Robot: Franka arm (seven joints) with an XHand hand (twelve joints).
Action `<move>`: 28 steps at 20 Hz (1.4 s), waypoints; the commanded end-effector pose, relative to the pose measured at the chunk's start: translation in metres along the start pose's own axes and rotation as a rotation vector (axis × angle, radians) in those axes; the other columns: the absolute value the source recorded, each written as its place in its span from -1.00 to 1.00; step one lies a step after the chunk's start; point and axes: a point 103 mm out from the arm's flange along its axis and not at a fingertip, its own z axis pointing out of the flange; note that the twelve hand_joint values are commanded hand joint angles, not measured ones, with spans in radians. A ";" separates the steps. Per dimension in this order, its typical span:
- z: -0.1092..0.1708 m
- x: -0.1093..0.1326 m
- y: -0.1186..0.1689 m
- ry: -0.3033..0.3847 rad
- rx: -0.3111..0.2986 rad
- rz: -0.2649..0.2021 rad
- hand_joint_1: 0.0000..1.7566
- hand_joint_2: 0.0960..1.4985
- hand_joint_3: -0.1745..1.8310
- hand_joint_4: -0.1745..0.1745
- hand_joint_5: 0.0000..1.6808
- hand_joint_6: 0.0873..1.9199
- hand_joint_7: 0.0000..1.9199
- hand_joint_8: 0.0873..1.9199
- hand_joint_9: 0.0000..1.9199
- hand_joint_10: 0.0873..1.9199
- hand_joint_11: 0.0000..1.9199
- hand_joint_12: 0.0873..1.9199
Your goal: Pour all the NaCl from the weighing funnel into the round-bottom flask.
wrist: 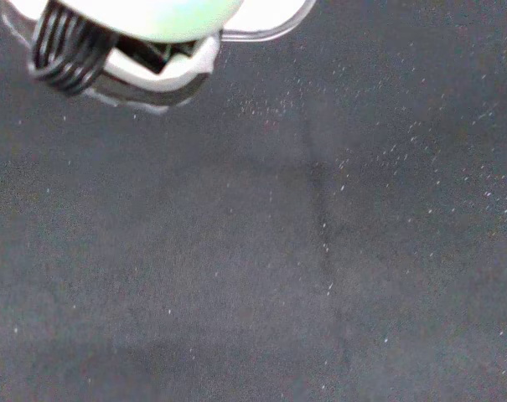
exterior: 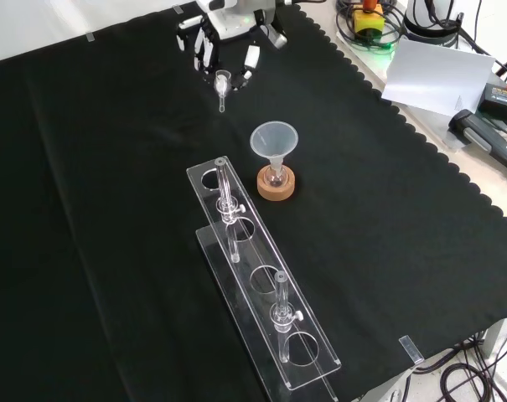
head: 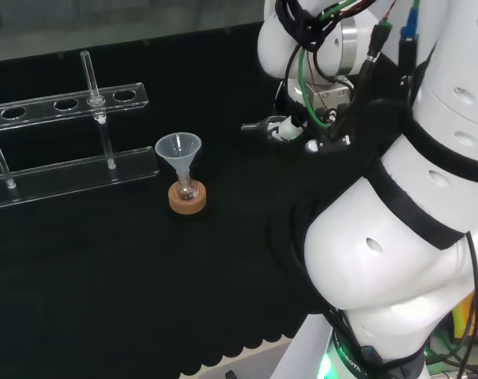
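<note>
A small round-bottom flask (head: 186,189) (exterior: 276,177) sits on a cork ring (head: 187,202) (exterior: 276,189) mid-cloth, with a clear plastic funnel (head: 178,148) (exterior: 274,138) standing in its neck. In the head view the hand (head: 290,126) hovers to the right of the flask, apart from it. In the front view the hand (exterior: 228,50) is farther off, near the top. Its fingers are curled round a small clear weighing funnel (head: 258,125) (exterior: 222,90), whose narrow stem points down in the front view. What the funnel holds is too small to tell. A blurred white part of the hand (wrist: 136,50) shows in the wrist view.
A clear plastic rack (head: 65,103) (exterior: 261,285) with two upright glass tubes (head: 88,75) (exterior: 225,188) stands beyond the flask in the head view. White specks dot the black cloth (wrist: 320,209). The cloth's scalloped edge (exterior: 387,100) runs along the front view's right.
</note>
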 end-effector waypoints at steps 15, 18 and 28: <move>-0.060 0.030 -0.039 0.033 -0.029 -0.007 0.30 -0.27 -0.21 1.00 0.77 -0.85 0.62 -0.88 0.09 -0.89 -1.00 0.48; -0.063 0.036 -0.039 0.037 -0.024 -0.024 0.30 -0.27 -0.21 1.00 0.77 -0.85 0.62 -0.88 0.09 -0.89 -1.00 0.48; -0.070 0.054 -0.036 0.057 -0.013 -0.082 0.30 -0.27 -0.20 1.00 0.77 -0.85 0.62 -0.88 0.09 -0.89 -1.00 0.48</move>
